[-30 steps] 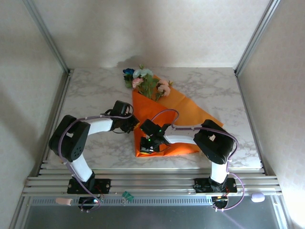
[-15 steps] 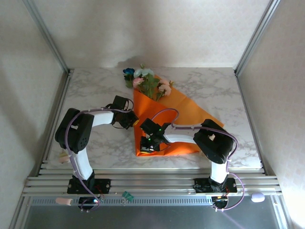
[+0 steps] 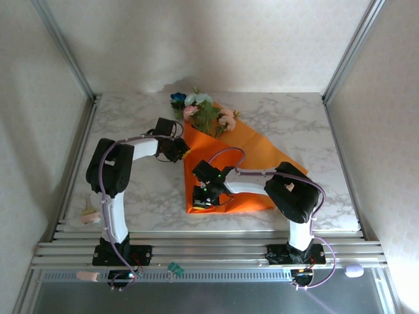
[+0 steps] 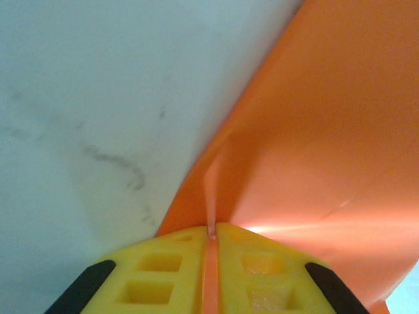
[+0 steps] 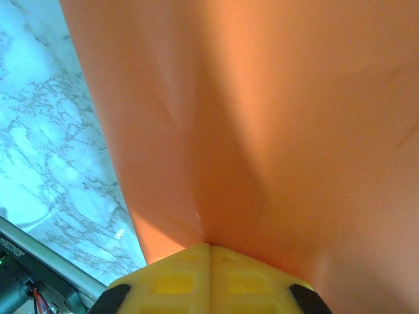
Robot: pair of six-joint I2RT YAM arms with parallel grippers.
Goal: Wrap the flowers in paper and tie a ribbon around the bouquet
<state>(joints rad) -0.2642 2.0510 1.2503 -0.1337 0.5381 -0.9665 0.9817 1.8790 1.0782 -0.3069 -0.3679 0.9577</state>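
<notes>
One paper (image 3: 262, 154), one bunch of flowers (image 3: 204, 114), two hands: left hand (image 4: 211, 230), right hand (image 5: 209, 247)

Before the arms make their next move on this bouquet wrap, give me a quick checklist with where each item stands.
1. Left end effector pinching the paper's left edge: ok.
2. Right end effector pinching the paper's near end: ok.
3. Flowers poking out past the paper's far end: ok.
4. Paper closed into a cone: not ok, its right side lies spread on the table.
5. Flowers lined up inside the fold: cannot tell, the paper covers their lower part.
</notes>
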